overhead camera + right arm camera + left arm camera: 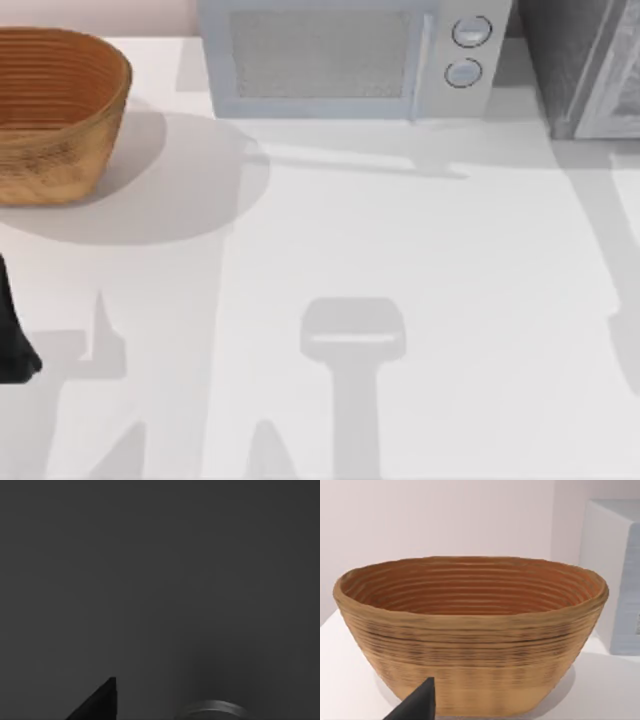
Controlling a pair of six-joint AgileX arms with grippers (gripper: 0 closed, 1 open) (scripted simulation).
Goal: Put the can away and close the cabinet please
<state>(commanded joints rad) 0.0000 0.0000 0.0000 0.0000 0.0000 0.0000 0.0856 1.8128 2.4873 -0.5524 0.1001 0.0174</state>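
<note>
The grey cabinet (575, 70) stands at the table's far right corner, with a lighter panel (618, 85) slanting across its front. In the right wrist view a silvery round rim, the top of the can (212, 709), sits before a flat dark grey surface. A black tip of my right gripper (100, 702) shows beside that rim, a little apart from it. My left arm (12, 340) is parked at the table's left edge. A black tip of my left gripper (417, 705) points at the basket from close by.
A woven brown basket (55, 110) stands at the far left, its inside (470, 587) holding nothing. A pale microwave (345, 55) with two round knobs sits at the back middle, and its side (615, 575) shows past the basket.
</note>
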